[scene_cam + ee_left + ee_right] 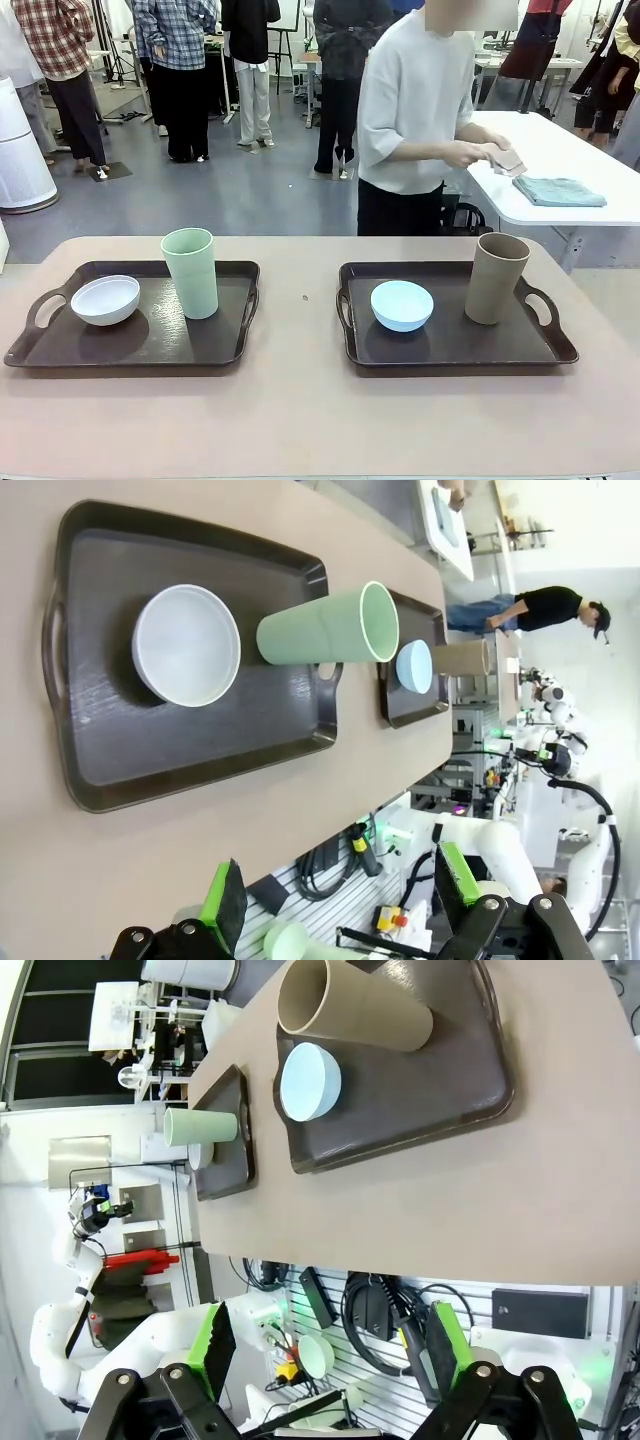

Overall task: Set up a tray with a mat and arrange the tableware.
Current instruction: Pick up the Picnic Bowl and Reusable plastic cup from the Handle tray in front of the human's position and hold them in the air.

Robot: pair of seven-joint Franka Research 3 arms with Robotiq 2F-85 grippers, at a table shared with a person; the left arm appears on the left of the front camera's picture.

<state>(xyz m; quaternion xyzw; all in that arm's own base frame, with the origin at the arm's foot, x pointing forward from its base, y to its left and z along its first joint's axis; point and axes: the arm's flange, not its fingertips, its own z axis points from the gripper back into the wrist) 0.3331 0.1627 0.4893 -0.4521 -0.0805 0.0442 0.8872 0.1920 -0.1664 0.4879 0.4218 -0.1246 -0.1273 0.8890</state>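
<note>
My left gripper (340, 895) stands wide open, its green pads well apart and nothing between them. It hangs on my side of the table (300, 420), back past the near edge and well apart from the tableware. My right gripper (332, 1350) is the same, with its jaws fully spread, nothing held, and also back past the near edge.

On the beige table two dark brown trays with handles lie side by side, with a strip of bare tabletop between them. The left tray (200, 340) carries the white bowl (105, 299) toward its left end. The pale green cup (190, 272) stands upright just to the right of the bowl, in the tray's right half, and the two sit close together without touching. The right tray (450, 345) carries the light blue bowl (402, 305) in its left half. The tan-brown cup (496, 277) stands upright to that bowl's right, with a clear gap between them.

Beyond the far side of the table a person (415, 110) in a white top stands turned toward a white side table (570, 145). Both of the person's hands (470, 152) are on a folded tan piece (510, 160); I cannot tell whether it is a mat. A folded blue-grey cloth (558, 191) lies on that side table, near the hands.
</note>
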